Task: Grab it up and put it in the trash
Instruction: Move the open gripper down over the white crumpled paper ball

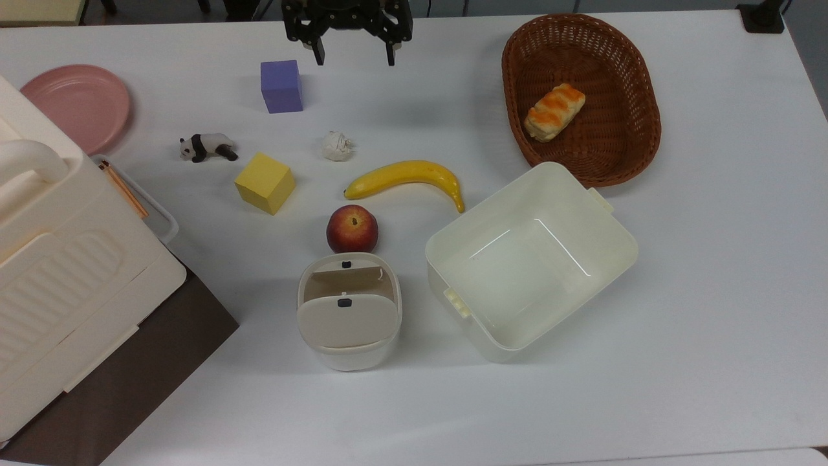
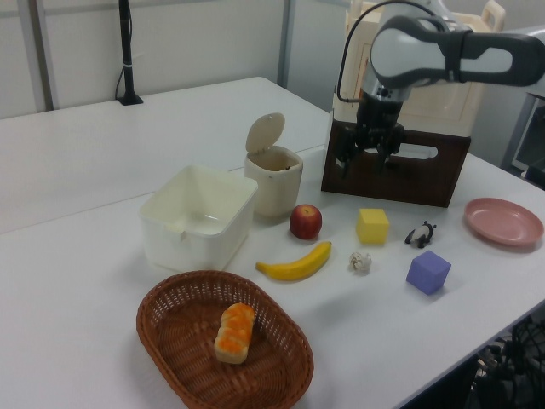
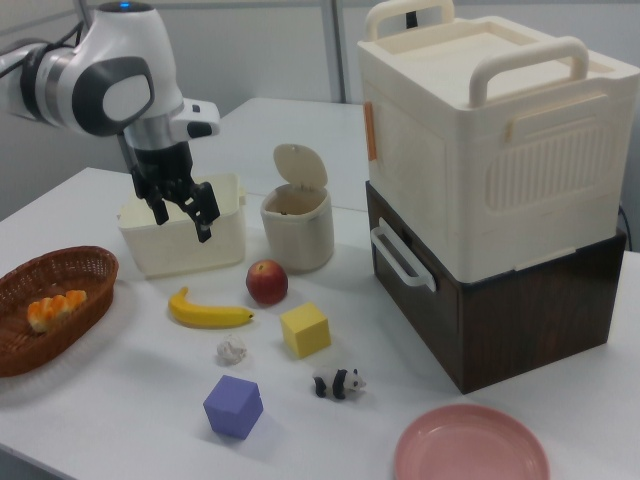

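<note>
Top view shows the pincer [image 1: 353,57] spread, above the paper ball [image 1: 337,145].

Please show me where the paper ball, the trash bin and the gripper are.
paper ball [image 1: 337,145], top view, middle of the crumpled wad.
trash bin [image 1: 348,353], top view, front wall below the lid.
gripper [image 1: 354,57], top view, midway between its open fingertips.
</note>
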Available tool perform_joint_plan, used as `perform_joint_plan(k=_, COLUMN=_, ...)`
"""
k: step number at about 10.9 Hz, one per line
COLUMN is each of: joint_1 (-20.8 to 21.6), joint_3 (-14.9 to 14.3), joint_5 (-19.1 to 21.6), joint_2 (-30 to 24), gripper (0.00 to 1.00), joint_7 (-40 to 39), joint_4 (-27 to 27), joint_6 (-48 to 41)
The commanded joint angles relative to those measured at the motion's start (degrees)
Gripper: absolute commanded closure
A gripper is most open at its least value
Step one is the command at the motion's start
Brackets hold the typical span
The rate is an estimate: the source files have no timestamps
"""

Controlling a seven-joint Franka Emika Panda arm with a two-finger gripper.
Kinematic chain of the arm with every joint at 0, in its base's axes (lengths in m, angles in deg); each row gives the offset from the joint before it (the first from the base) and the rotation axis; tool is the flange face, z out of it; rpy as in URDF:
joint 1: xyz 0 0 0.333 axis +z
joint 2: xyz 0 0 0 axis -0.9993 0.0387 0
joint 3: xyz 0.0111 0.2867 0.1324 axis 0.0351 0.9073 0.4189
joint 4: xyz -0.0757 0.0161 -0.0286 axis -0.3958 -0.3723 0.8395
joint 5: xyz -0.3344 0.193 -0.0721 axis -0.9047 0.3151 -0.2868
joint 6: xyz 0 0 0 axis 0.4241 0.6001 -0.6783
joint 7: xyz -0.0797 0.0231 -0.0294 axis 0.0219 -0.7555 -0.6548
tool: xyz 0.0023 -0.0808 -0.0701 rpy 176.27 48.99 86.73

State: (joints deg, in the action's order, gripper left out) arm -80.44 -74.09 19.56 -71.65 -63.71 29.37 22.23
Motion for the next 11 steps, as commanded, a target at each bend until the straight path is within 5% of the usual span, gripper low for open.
perform_joint_plan(k=1, joint_1=1.80, joint_3=-0.36, joint_5=-4.30, joint_2=-3.26, gripper=0.00, joint_7=2.01, joint_4=8.90, joint_6=7.61)
perform_joint_plan(k=6, joint_1=1.18, joint_3=-0.71, joint_5=-6.95, joint_2=-0.18, gripper=0.00, joint_7=3.34, joint_4=11.29, joint_6=10.44)
perform_joint_plan(k=11, joint_1=0.57, joint_3=-4.05, joint_5=-10.55, joint_2=4.29, gripper=0.00, joint_7=3.34, joint_4=11.29, joint_6=10.97)
